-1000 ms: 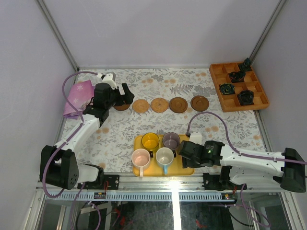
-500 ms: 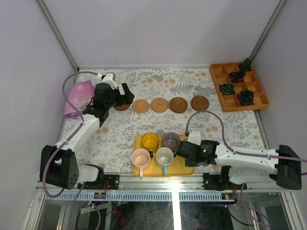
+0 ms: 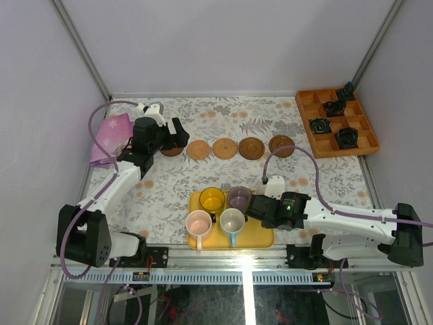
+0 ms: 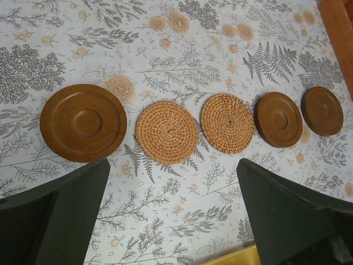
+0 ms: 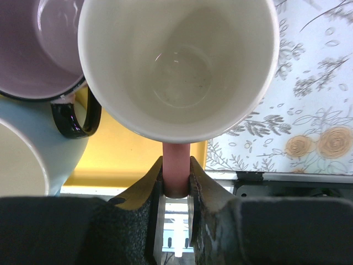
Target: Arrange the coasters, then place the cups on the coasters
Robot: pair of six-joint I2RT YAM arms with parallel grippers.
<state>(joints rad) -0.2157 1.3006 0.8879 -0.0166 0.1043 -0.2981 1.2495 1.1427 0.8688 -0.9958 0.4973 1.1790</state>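
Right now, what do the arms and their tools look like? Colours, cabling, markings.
The left arm and right arm match: white links, black joint housings, black bases, a purple cable looping along each. Small green light near the right wrist. The left tool has two broad, dark wedge-shaped fingers; the right tool is black with rough, grainy faces. Small white lettering visible beside the green light.

The tabletop (image 3: 169,186) has a grey fern and orange blossom print. Three coasters (image 4: 83,122) are dark brown, two tan and woven. The tray (image 3: 252,241) is yellow. Four cups (image 3: 212,199) are yellow, purple-grey, pink and light blue; a fifth cup (image 5: 177,66) is cream inside, pink-handled.
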